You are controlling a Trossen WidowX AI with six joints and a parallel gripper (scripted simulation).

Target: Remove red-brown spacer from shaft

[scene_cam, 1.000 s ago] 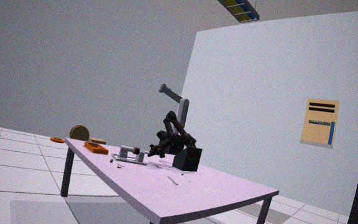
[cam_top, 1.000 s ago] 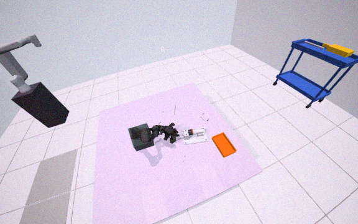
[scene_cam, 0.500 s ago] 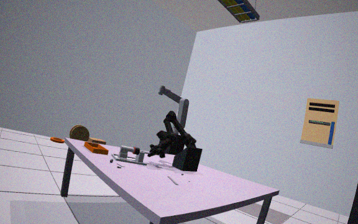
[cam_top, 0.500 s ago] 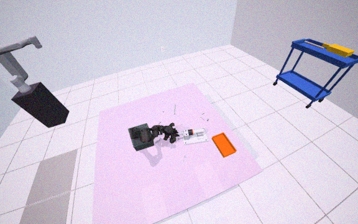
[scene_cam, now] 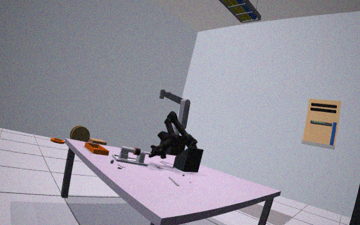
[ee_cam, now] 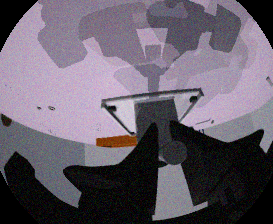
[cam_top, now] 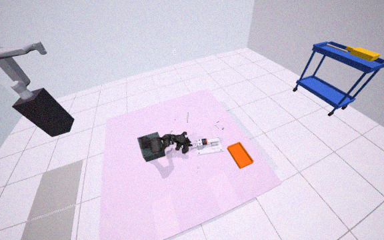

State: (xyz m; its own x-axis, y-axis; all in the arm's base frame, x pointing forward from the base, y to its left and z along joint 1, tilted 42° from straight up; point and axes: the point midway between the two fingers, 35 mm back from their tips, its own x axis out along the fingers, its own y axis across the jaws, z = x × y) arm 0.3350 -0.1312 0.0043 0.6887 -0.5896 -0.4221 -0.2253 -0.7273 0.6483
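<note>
The white fixture base plate point(cam_top: 210, 153) point(scene_cam: 130, 162) point(ee_cam: 126, 113) carries the big housing block point(scene_cam: 124, 153) at the end away from the arm and a smaller support block point(scene_cam: 141, 158) point(ee_cam: 154, 114) at the near end. Between the blocks, the red-brown spacer point(cam_top: 206, 141) point(scene_cam: 137, 151) is on the shaft line toward the housing, with a dark part point(cam_top: 204, 141) point(scene_cam: 139, 152) beside it. Any gap at the housing is too small to tell. My gripper point(cam_top: 191, 144) point(scene_cam: 150, 154) point(ee_cam: 162, 126) is shut on the shaft's near end, in front of the support block. A round grey end point(ee_cam: 174, 152) shows between the fingers.
An orange tray point(cam_top: 240, 155) point(scene_cam: 97, 149) point(ee_cam: 116, 142) lies beyond the housing end. A thin rod point(cam_top: 187, 117) point(scene_cam: 174, 181) and several small dark bits lie on the table point(cam_top: 129, 200) point(scene_cam: 217, 187) to one side of the fixture.
</note>
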